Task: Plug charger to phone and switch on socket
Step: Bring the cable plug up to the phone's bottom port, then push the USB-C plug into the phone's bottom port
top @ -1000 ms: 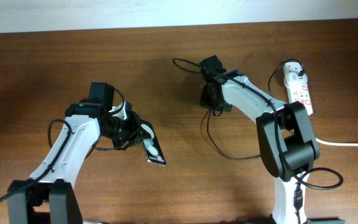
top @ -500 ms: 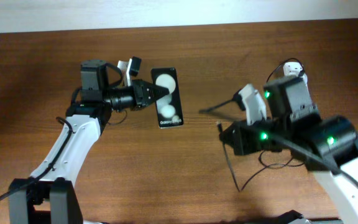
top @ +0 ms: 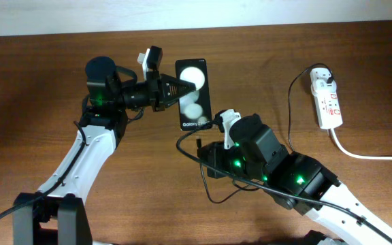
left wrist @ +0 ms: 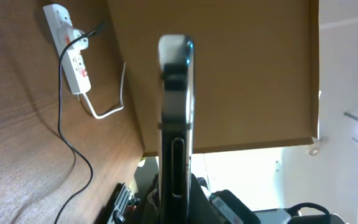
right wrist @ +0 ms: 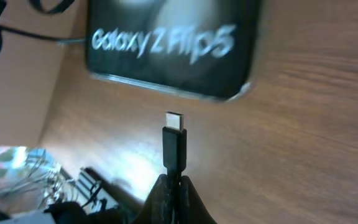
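Note:
My left gripper [top: 173, 92] is shut on the phone [top: 194, 93] and holds it above the table, its glossy face up. The left wrist view shows the phone [left wrist: 176, 124] edge-on between the fingers. My right gripper [top: 208, 152] is shut on the charger's connector end [right wrist: 174, 144], with its fingertips [right wrist: 174, 185] pinching the cable. The metal tip points at the phone's bottom edge [right wrist: 173, 46], a short gap away. The black cable [top: 289, 102] runs to a plug in the white socket [top: 328, 102] at the far right.
The socket's thick white lead [top: 369, 156] trails off the right edge. Slack black cable [top: 213, 197] loops on the table under my right arm. The socket also shows in the left wrist view [left wrist: 72, 53].
My right arm has swung left with the connector to just below the phone. My left gripper has carried the phone slightly right and farther back.

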You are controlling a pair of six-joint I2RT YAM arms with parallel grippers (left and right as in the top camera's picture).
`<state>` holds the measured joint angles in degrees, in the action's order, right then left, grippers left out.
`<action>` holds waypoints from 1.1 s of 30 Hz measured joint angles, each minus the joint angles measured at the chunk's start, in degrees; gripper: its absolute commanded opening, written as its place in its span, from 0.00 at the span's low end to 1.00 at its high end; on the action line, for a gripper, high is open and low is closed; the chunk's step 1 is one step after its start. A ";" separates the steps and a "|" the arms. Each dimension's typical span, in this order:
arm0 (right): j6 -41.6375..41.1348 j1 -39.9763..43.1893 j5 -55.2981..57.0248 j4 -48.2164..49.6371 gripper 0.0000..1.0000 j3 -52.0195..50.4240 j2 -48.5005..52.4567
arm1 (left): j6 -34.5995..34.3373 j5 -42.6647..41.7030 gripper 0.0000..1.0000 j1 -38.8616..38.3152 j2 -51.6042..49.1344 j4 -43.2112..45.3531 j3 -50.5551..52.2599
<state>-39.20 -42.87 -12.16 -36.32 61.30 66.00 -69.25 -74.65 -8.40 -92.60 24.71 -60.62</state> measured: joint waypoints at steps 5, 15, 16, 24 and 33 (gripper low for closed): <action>0.02 0.02 2.84 0.63 0.04 0.00 0.02 | 3.37 0.02 0.00 0.00 0.00 -0.52 0.00; 2.27 0.02 1.57 0.85 0.04 -0.02 0.02 | 6.27 1.60 0.00 0.00 0.00 -1.73 0.00; 2.82 0.00 1.49 0.87 0.04 -0.02 0.02 | 6.32 1.77 0.00 0.00 0.00 -2.29 0.00; 3.65 0.02 1.14 1.68 0.04 -0.02 0.26 | 6.67 3.10 0.00 0.00 0.00 -6.71 -0.02; 3.67 0.00 -0.02 1.09 0.04 -0.02 3.45 | 10.58 1.33 0.00 0.00 0.00 -6.71 -0.02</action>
<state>-35.53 -42.87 -12.19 -35.22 61.28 69.45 -58.67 -73.32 -8.40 -92.60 18.00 -60.64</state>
